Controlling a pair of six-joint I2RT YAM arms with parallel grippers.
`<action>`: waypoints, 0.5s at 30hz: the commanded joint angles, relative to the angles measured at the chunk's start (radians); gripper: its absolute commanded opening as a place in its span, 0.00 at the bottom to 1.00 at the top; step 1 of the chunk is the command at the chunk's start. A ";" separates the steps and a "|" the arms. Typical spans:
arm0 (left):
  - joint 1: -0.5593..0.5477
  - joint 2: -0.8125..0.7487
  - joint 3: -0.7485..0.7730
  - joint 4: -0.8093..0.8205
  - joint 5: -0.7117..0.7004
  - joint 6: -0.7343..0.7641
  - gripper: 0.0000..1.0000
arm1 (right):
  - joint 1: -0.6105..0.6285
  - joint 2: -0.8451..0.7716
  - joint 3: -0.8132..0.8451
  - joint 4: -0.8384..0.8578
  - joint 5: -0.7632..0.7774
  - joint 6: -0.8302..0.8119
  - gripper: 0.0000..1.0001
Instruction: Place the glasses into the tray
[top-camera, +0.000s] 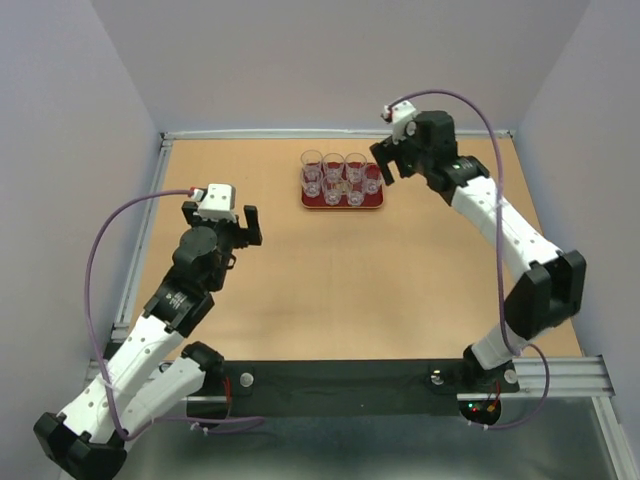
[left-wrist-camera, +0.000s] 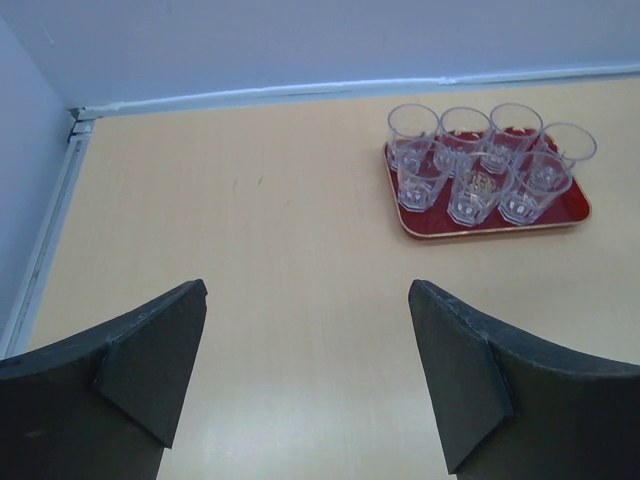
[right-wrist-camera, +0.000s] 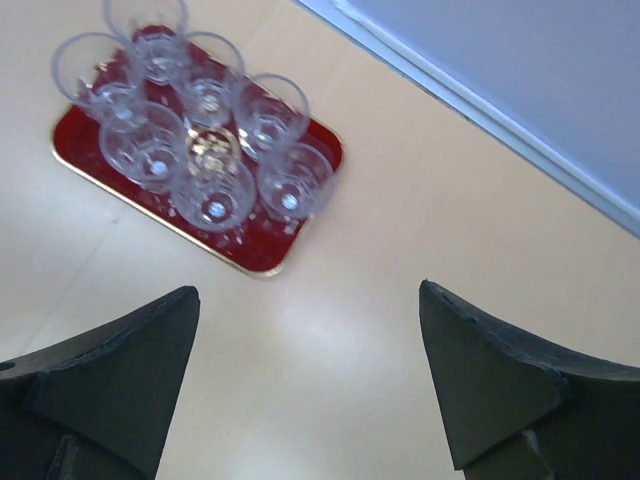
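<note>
Left gripper (left-wrist-camera: 307, 290) spread wide, nothing between its fingers, the table (left-wrist-camera: 250, 250) beneath. Well ahead of it and off to its right sits the tray (left-wrist-camera: 575, 212), with the glasses (left-wrist-camera: 475, 188) upright and crowded together on it. Right gripper (right-wrist-camera: 307, 290), likewise spread and empty, hangs near the tray — which lies ahead and left of it.

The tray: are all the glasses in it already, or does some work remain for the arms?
Done: all the glasses in view stand upright inside the tray; none stands on the bare table. In hand: nothing. The left gripper and the right gripper are both open and empty, apart from the glasses. Left: the views show nothing more to place, so the job looks finished.
</note>
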 joint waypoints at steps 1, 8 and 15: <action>0.074 -0.015 0.000 0.068 0.041 -0.050 0.95 | -0.154 -0.191 -0.158 0.074 -0.047 0.036 0.96; 0.282 -0.012 0.001 0.074 0.133 -0.143 0.97 | -0.401 -0.502 -0.497 0.212 -0.005 0.119 1.00; 0.353 -0.027 -0.003 0.037 -0.005 -0.128 0.97 | -0.658 -0.708 -0.741 0.277 0.025 0.234 1.00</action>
